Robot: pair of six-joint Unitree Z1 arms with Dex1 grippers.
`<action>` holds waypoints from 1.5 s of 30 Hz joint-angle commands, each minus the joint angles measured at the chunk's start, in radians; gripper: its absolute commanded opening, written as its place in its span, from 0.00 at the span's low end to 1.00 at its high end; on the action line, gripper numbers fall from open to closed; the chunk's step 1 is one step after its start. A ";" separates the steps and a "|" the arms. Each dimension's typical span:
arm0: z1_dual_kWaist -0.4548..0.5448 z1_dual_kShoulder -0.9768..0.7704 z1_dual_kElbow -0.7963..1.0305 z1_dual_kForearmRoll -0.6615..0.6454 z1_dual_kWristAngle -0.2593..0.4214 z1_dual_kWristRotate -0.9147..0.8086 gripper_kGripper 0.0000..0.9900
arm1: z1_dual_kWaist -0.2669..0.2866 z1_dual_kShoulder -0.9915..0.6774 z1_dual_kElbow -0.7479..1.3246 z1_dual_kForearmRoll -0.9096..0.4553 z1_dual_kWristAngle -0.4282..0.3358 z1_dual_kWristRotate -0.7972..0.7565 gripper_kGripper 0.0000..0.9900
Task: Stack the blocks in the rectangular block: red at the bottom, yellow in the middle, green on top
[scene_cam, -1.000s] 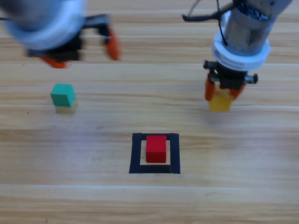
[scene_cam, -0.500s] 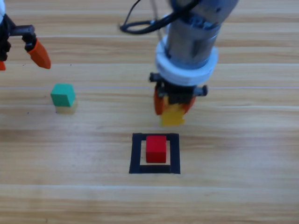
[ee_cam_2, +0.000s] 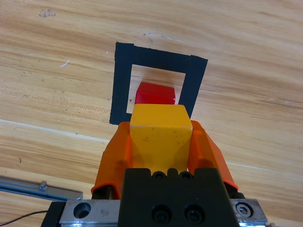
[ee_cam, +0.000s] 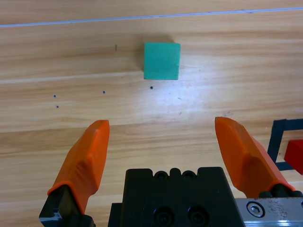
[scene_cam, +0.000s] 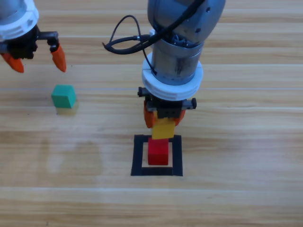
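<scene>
Red (scene_cam: pixel 158 151) already sits inside the rectangular block (scene_cam: pixel 138 156). The right pincer (scene_cam: pixel 162 118) pinches yellow (scene_cam: pixel 163 128) just above it; green (scene_cam: pixel 63 96) waits on the table below the spread left pincer (scene_cam: pixel 37 57).

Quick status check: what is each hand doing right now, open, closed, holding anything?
Left hand: open, empty, above the teal-green cube.
Right hand: closed on the yellow cube, above the red cube in the black tape rectangle.
</scene>
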 commanded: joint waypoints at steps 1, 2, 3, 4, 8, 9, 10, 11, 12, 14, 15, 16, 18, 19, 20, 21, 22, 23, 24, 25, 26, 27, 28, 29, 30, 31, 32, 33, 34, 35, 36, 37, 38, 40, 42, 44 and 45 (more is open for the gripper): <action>-0.016 0.145 -0.124 0.079 0.047 0.011 0.96 | 0.037 0.095 -0.013 0.009 -0.015 0.018 0.15; -0.020 0.153 -0.129 0.080 0.051 0.012 0.95 | 0.039 0.098 -0.013 0.010 -0.015 0.020 0.15; -0.023 0.162 -0.133 0.080 0.054 0.011 0.95 | 0.039 0.101 -0.016 0.009 -0.015 0.021 0.15; -0.028 0.171 -0.140 0.082 0.057 0.012 0.95 | 0.039 0.106 -0.019 0.010 -0.015 0.023 0.15; -0.045 0.208 -0.166 0.099 0.066 0.011 0.95 | 0.039 0.114 -0.025 0.009 -0.019 0.028 0.15; -0.048 0.213 -0.166 0.100 0.067 0.009 0.95 | 0.039 0.115 -0.027 0.009 -0.020 0.029 0.15; -0.051 0.216 -0.166 0.100 0.067 0.009 0.95 | 0.039 0.118 -0.028 0.009 -0.020 0.031 0.15; -0.056 0.216 -0.166 0.100 0.069 0.009 0.95 | 0.039 0.118 -0.030 0.009 -0.020 0.031 0.15; -0.059 0.216 -0.163 0.100 0.069 0.007 0.95 | 0.039 0.121 -0.033 0.009 -0.020 0.031 0.15; -0.063 0.216 -0.161 0.100 0.069 0.007 0.95 | 0.039 0.126 -0.033 0.009 -0.022 0.032 0.15; -0.068 0.217 -0.161 0.100 0.069 0.006 0.95 | 0.039 0.128 -0.034 0.010 -0.022 0.032 0.15; -0.071 0.220 -0.161 0.100 0.069 0.006 0.95 | 0.039 0.129 -0.036 0.010 -0.022 0.034 0.15; -0.072 0.222 -0.160 0.100 0.067 0.006 0.95 | 0.039 0.131 -0.036 0.009 -0.022 0.035 0.15; -0.072 0.224 -0.160 0.100 0.066 0.006 0.95 | 0.039 0.131 -0.036 0.009 -0.022 0.035 0.15; -0.072 0.222 -0.158 0.100 0.064 0.006 0.95 | 0.039 0.132 -0.036 0.009 -0.022 0.037 0.15; -0.072 0.220 -0.156 0.100 0.063 0.006 0.95 | 0.039 0.134 -0.036 0.009 -0.022 0.037 0.15; -0.072 0.219 -0.155 0.100 0.063 0.006 0.95 | 0.039 0.134 -0.036 0.010 -0.022 0.037 0.15; -0.072 0.220 -0.153 0.100 0.063 0.006 0.95 | 0.039 0.135 -0.036 0.009 -0.022 0.037 0.15; -0.072 0.219 -0.153 0.100 0.063 0.006 0.95 | 0.039 0.137 -0.036 0.010 -0.022 0.037 0.15; -0.072 0.219 -0.152 0.100 0.063 0.006 0.95 | 0.039 0.140 -0.036 0.010 -0.022 0.037 0.15; -0.072 0.219 -0.150 0.100 0.063 0.006 0.95 | 0.039 0.140 -0.036 0.010 -0.022 0.037 0.15; -0.072 0.220 -0.150 0.100 0.063 0.006 0.95 | 0.039 0.140 -0.036 0.009 -0.022 0.037 0.15; -0.072 0.220 -0.149 0.099 0.063 0.006 0.95 | 0.039 0.140 -0.036 0.010 -0.022 0.037 0.15; -0.072 0.224 -0.149 0.097 0.063 0.006 0.95 | 0.039 0.140 -0.036 0.009 -0.022 0.037 0.15; -0.072 0.228 -0.149 0.094 0.063 0.004 0.95 | 0.039 0.140 -0.036 0.010 -0.022 0.037 0.15; -0.072 0.231 -0.147 0.091 0.063 0.004 0.95 | 0.039 0.141 -0.036 0.010 -0.022 0.037 0.15; -0.072 0.233 -0.144 0.088 0.064 0.004 0.95 | 0.039 0.141 -0.036 0.009 -0.022 0.037 0.15; -0.072 0.237 -0.143 0.083 0.064 0.004 0.95 | 0.039 0.141 -0.036 0.010 -0.022 0.037 0.15; -0.072 0.240 -0.143 0.080 0.066 0.004 0.95 | 0.039 0.141 -0.036 0.010 -0.022 0.037 0.15; -0.072 0.240 -0.137 0.074 0.066 0.003 0.95 | 0.039 0.141 -0.036 0.012 -0.022 0.038 0.15; -0.072 0.237 -0.126 0.062 0.067 0.001 0.95 | 0.039 0.140 -0.036 0.015 -0.022 0.038 0.16; -0.071 0.236 -0.114 0.047 0.067 0.001 0.95 | 0.039 0.135 -0.036 0.015 -0.023 0.038 0.24; -0.069 0.236 -0.103 0.036 0.067 0.001 0.95 | 0.039 0.132 -0.036 0.015 -0.023 0.038 0.38; -0.066 0.237 -0.077 0.007 0.064 0.003 0.95 | 0.039 0.129 -0.036 0.018 -0.031 0.040 0.82; -0.060 0.240 -0.055 -0.018 0.063 0.004 0.95 | 0.039 0.123 -0.036 0.023 -0.037 0.040 1.00; -0.056 0.243 -0.035 -0.039 0.060 0.006 0.95 | 0.039 0.108 -0.037 0.023 -0.043 0.040 1.00; -0.053 0.245 -0.023 -0.055 0.057 0.006 0.95 | 0.039 0.098 -0.040 0.023 -0.045 0.038 1.00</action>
